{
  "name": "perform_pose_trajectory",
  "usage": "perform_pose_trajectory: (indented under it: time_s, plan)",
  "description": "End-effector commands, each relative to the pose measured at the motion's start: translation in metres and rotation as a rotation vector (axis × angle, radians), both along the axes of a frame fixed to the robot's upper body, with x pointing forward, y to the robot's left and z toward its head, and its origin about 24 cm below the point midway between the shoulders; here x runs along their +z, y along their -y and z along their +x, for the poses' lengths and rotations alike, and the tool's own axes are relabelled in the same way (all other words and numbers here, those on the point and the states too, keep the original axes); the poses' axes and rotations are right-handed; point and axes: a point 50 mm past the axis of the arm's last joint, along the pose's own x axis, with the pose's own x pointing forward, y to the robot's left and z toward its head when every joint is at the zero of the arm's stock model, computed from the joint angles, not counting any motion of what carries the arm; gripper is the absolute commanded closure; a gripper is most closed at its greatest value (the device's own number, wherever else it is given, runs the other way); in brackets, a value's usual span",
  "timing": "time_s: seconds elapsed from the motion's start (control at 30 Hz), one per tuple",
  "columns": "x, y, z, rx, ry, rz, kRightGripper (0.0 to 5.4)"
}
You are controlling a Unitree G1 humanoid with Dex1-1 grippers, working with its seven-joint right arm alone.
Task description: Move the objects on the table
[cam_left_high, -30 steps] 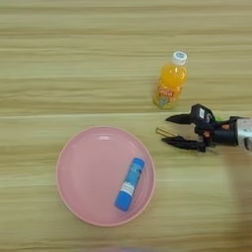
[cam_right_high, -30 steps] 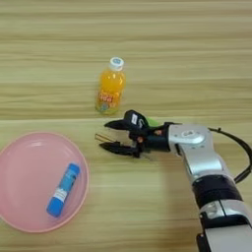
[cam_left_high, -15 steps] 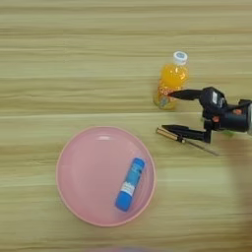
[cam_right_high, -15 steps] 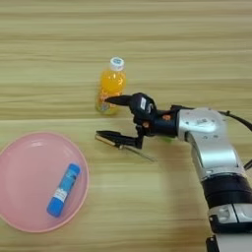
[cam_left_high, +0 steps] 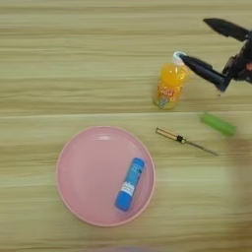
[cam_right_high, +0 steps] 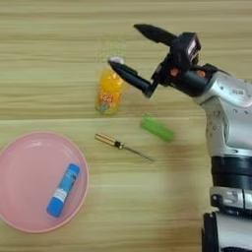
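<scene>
Gripper (cam_right_high: 133, 48) is spread wide, empty, right at the bottle (cam_right_high: 109, 91) cap; bottle's long axis runs down-left from it.

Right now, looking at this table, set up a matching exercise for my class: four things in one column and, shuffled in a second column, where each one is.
Things:
1. blue-and-white tube
2. orange-drink bottle
3. screwdriver
4. green piece

Places:
A. bare table, between the bottle and the pink plate
B. just beside one finger of the open tool
C. lying inside the plate
D. on the table, right of the screwdriver's handle

Pairs: 1-C, 2-B, 3-A, 4-D
</scene>
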Motion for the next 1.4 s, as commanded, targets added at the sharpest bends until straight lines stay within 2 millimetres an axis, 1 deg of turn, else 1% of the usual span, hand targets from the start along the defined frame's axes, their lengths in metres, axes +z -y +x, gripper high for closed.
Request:
perform_pose_trajectory:
  time_s: [0.03,0.13,0.3,0.4,0.5,0.63,0.77,0.87,1.03,1.4]
  plan:
    - [0.034,0.002,0.013,-0.109,0.089,0.06,0.04]
    - [0.021,-0.004,0.018,-0.122,0.005,0.024,0.04]
    - [-0.008,-0.004,0.032,-0.173,-0.175,-0.02,0.04]
    - [-0.02,-0.006,0.04,-0.215,-0.228,-0.021,0.04]
    - [-0.022,-0.007,0.047,-0.262,-0.231,-0.01,0.04]
    - [-0.026,-0.011,0.05,-0.278,-0.235,-0.026,0.04]
    - [-0.039,-0.018,0.057,-0.293,-0.278,-0.028,0.04]
    - [-0.046,-0.02,0.062,-0.316,-0.298,-0.021,0.04]
    - [-0.049,-0.019,0.063,-0.322,-0.302,-0.019,0.04]
    - [-0.048,-0.015,0.061,-0.315,-0.301,-0.017,0.04]
